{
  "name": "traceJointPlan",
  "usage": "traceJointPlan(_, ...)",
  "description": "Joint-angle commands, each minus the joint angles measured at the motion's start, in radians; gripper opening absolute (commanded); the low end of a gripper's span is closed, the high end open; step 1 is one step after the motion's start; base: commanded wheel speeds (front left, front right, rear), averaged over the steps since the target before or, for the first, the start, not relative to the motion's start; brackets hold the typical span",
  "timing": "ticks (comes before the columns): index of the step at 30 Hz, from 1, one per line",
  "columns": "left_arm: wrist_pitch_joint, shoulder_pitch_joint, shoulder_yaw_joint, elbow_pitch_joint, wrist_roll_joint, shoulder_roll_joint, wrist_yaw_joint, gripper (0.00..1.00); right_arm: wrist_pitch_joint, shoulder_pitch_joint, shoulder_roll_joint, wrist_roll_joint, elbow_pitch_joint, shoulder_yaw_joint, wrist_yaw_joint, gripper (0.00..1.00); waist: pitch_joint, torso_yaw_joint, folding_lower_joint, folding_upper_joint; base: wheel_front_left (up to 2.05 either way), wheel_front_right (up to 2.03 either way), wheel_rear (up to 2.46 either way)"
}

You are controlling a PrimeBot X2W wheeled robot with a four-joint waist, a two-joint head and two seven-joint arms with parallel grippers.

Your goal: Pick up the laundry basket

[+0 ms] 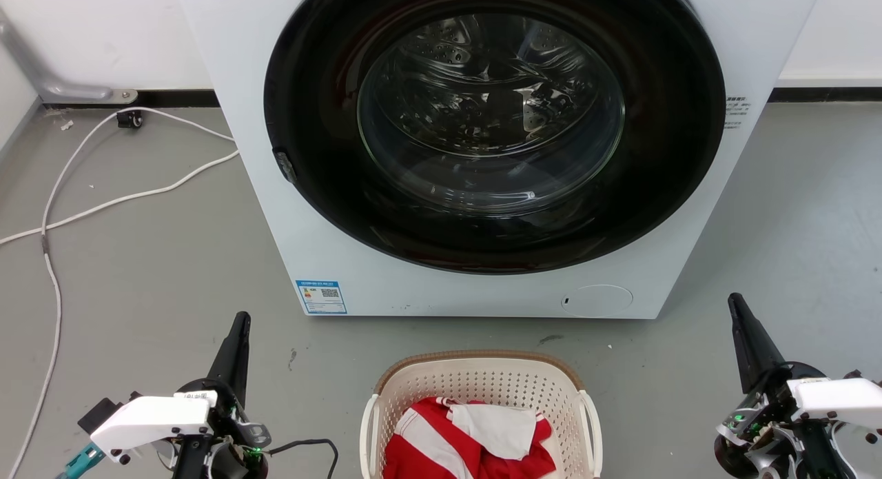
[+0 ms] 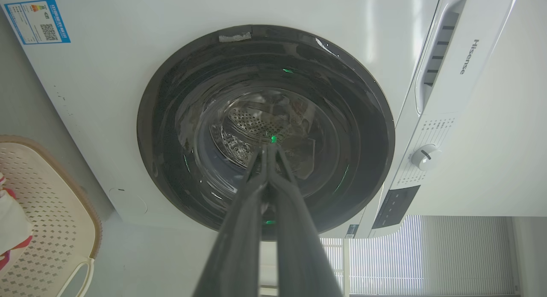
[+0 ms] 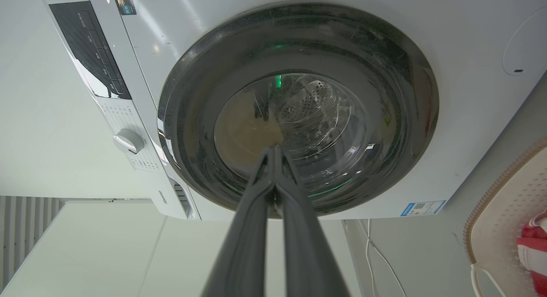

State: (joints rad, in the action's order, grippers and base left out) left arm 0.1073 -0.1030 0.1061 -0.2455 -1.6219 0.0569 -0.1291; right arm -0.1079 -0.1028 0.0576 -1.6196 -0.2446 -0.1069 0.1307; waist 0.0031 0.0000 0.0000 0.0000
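Hisense logo [image 2: 469, 57] reads clear on the drawer front of the washing machine [image 1: 310, 258], past the left jaws' tips and off to one side, w/ a white dial [image 2: 425, 157] nearby. Blue label [image 1: 321, 297] w/ QR code sits low on the machine front, ahead of the left jaws; print too small to read. Small text [image 1: 734, 112] beside the dark round door [image 1: 493, 120] is unreadable too.

Left jaws clenched tip to tip, nothing in them. Right jaws the same: clenched, empty.

Laundry basket [image 1: 482, 386] sits on the grey floor [image 1: 138, 272] between the two sets of jaws, apart from both, just short of the machine, w/ red & white striped cloth [image 1: 441, 444] inside. White cable [image 1: 103, 203] loops over the floor beyond the left jaws. White wall [image 1: 103, 38] & black skirting [image 1: 172, 98] behind. Slatted blinds [image 2: 448, 254] beyond the left jaws' tips.
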Motion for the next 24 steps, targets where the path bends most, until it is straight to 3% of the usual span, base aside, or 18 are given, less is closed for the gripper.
traceJointPlan(1,0.004,-0.010,0.003,-0.001,0.006,-0.001,-0.004,0.00,-0.005,-0.010,-0.004,0.003,-0.001,-0.002,0.000,0.00,0.000,0.000,0.0000,0.0000,0.00,0.00,0.00)
traceJointPlan(24,0.004,-0.011,0.005,-0.001,0.008,-0.003,-0.004,0.00,-0.005,-0.010,-0.005,0.005,-0.001,-0.004,0.000,0.00,0.000,0.000,0.0000,0.0000,0.00,0.00,0.00)
